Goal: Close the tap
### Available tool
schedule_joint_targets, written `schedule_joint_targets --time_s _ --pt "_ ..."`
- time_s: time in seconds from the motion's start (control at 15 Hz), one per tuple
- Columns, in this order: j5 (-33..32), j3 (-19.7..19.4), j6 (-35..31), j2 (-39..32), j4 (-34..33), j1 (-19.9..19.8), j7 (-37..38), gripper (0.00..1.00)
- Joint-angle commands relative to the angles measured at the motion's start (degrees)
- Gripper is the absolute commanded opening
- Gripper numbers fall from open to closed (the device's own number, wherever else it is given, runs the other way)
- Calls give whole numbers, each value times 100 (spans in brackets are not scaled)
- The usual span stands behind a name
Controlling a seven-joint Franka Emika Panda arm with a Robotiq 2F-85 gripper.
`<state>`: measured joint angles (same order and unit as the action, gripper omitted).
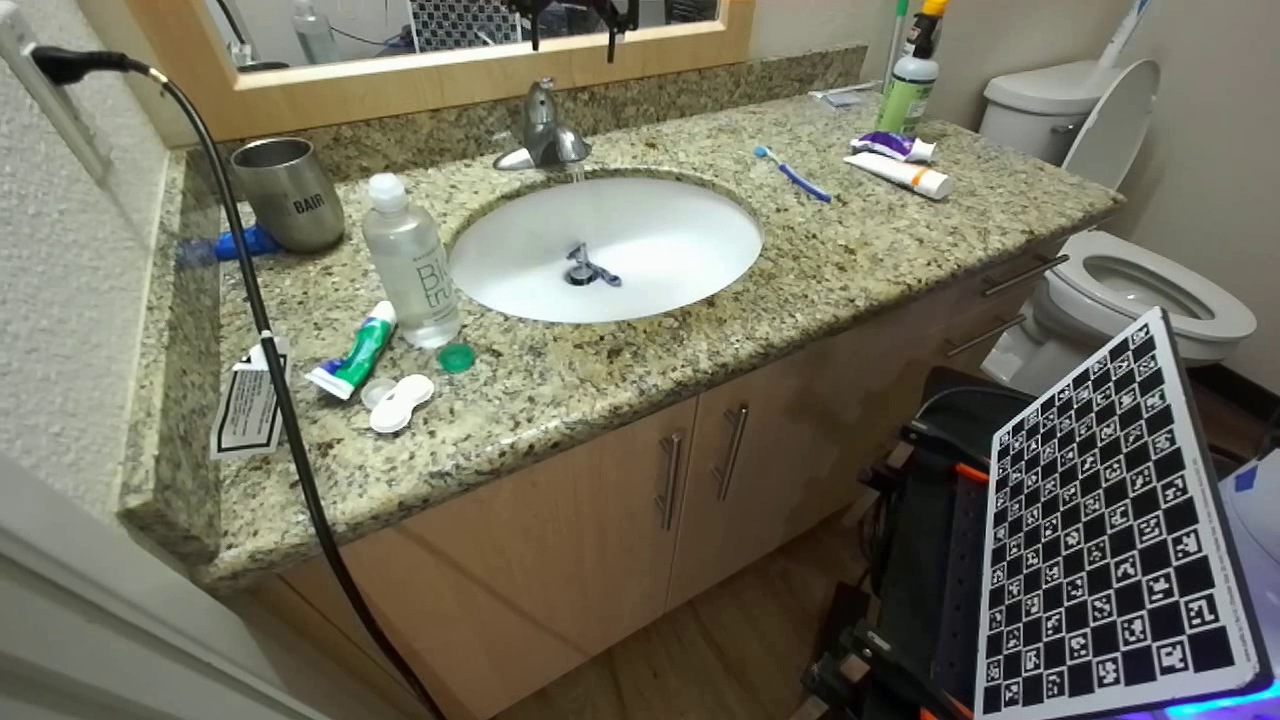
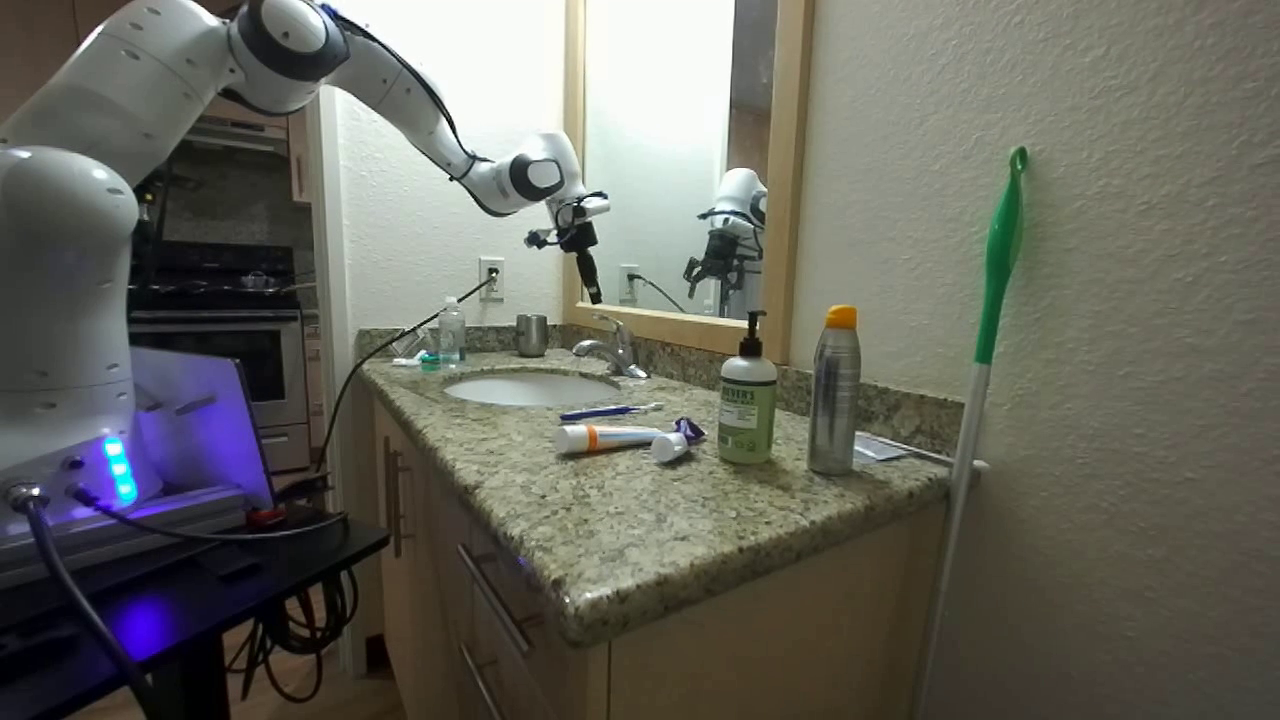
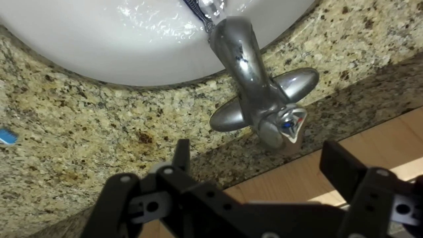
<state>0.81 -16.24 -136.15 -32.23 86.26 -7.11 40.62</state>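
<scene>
The chrome tap (image 1: 545,135) stands behind the white oval basin (image 1: 700,235), its spout over the basin. It also shows in an exterior view (image 2: 622,352) and in the wrist view (image 3: 248,66). A thin stream of water falls from the spout, and the basin glints wet. The lever's top with red and blue marks (image 3: 292,122) faces the wrist camera. My gripper (image 3: 256,145) is open and empty, its fingers spread wide with the lever lying between and ahead of them in the wrist view. In both exterior views the gripper (image 1: 573,53) hangs above the tap (image 2: 595,298), not touching it.
A wood-framed mirror (image 1: 450,85) stands close behind the tap. A clear bottle (image 1: 408,265), a metal cup (image 1: 290,200) and a hanging black cable (image 1: 252,285) are at one end. A toothbrush (image 1: 795,176), tubes (image 1: 900,175) and a soap bottle (image 2: 748,410) are at the other.
</scene>
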Motion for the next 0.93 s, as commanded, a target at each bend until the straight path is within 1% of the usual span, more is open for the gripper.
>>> schedule_joint_targets --time_s 0.0,0.33,0.4,0.47,0.6,0.73,0.87 --pt "-16 21 15 -7 -22 -33 3 100" --pt "-17 23 15 -6 -22 -22 3 100" --pt "10 14 232 -125 -212 -28 102 100" --pt "-160 -153 469 -442 -507 27 403 100" --pt "-429 -283 979 -866 -849 32 739 100" --pt "-604 -273 1466 -1181 -1071 -8 818 100" --pt "-607 -194 1793 -1447 -1349 -65 724 100"
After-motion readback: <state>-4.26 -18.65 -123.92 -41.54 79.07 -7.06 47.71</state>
